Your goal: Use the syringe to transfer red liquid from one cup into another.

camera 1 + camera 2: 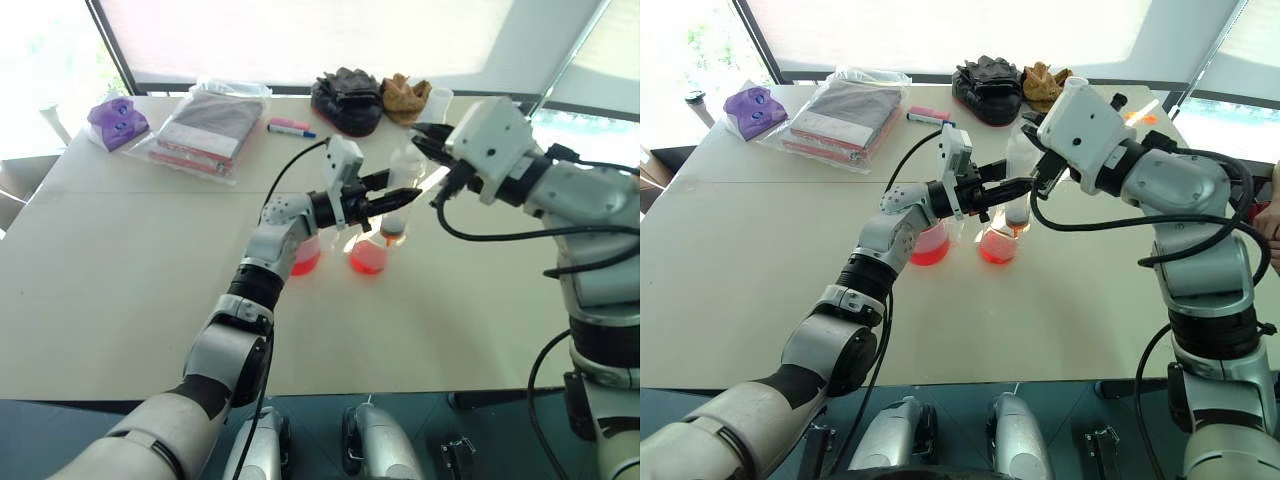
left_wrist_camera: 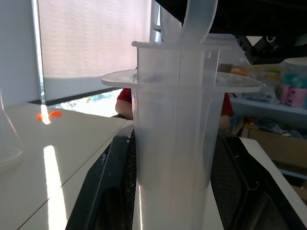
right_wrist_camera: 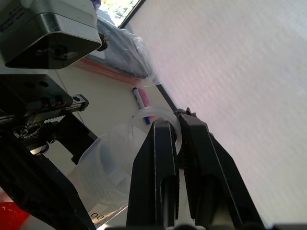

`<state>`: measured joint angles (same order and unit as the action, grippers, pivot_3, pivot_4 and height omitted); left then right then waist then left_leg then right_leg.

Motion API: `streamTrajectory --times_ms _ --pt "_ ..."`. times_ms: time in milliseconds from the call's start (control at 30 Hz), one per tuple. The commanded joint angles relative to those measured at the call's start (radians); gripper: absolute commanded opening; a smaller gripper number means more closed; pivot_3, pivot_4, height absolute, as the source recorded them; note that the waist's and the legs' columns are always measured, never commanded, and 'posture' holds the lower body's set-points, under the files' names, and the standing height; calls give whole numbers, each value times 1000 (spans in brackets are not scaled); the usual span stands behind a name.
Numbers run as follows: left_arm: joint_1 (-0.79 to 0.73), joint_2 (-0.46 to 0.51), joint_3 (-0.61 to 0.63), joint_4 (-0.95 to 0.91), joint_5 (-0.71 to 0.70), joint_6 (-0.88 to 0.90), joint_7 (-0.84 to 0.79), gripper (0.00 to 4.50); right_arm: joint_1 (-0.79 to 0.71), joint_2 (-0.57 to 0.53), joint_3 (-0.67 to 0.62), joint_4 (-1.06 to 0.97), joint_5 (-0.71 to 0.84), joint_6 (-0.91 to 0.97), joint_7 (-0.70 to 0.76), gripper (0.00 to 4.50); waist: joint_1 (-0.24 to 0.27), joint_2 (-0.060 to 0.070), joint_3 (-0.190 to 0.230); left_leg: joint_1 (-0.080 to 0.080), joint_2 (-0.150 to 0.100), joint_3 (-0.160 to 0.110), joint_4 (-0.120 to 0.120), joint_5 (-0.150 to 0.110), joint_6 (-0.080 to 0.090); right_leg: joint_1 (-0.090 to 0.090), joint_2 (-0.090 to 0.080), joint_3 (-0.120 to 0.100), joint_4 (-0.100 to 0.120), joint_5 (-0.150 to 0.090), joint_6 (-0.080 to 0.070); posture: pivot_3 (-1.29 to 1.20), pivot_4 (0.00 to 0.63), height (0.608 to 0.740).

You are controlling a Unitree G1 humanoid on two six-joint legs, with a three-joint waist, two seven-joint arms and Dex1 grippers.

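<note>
we see the left hand (image 1: 398, 203) clamped on the barrel of the syringe (image 1: 403, 190), held upright at frame centre. the right hand (image 3: 175, 125) is pinched shut on the plunger's ring at the syringe's top. the syringe's orange tip sits in the small clear cup (image 1: 369, 257) of red liquid (image 1: 368, 262). the beaker (image 1: 304, 257) stands just left of that cup, behind the left forearm. the bench (image 1: 120, 280) lies open across the lower left; a marker pen (image 1: 290, 127) and bagged books (image 1: 210, 128) lie toward the top.
</note>
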<state>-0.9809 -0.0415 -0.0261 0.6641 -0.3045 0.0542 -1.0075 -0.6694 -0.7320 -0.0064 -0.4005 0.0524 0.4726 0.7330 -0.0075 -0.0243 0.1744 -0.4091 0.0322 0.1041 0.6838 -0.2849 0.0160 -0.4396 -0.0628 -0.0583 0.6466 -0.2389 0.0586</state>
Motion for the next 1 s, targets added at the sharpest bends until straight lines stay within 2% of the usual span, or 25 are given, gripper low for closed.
streamTrajectory --times_ms 33,233,533,633,867,1000 --pt "-37 -13 40 -57 -48 -11 28 1622 24 10 83 -49 36 -7 66 49 0 0 0 0 0 0 0 0 0 0 0 0 0 0 0 0 150 740" --pt "-31 5 45 -94 -58 19 23 1622 17 17 76 -56 45 14 60 49 -1 0 0 0 0 0 0 0 0 0 0 0 0 0 0 0 150 740" --pt "17 68 39 -264 -90 149 7 1622 -23 36 21 -74 88 93 33 49 -2 0 0 0 0 0 0 0 0 -1 0 0 1 0 0 0 150 740" --pt "21 75 43 -285 -93 157 16 1622 -38 30 8 -60 86 89 23 1001 -2 0 0 0 0 0 0 0 0 0 0 0 1 0 0 0 150 740" --pt "25 78 38 -299 -101 157 36 1622 -40 -3 6 -50 77 69 21 4461 -1 0 0 0 0 0 0 0 0 0 0 0 1 0 0 0 150 740" --pt "18 74 43 -308 -112 157 52 1622 -48 -32 -80 -43 115 79 13 4461 -1 0 0 0 0 0 0 0 0 0 0 0 0 0 0 0 150 740"
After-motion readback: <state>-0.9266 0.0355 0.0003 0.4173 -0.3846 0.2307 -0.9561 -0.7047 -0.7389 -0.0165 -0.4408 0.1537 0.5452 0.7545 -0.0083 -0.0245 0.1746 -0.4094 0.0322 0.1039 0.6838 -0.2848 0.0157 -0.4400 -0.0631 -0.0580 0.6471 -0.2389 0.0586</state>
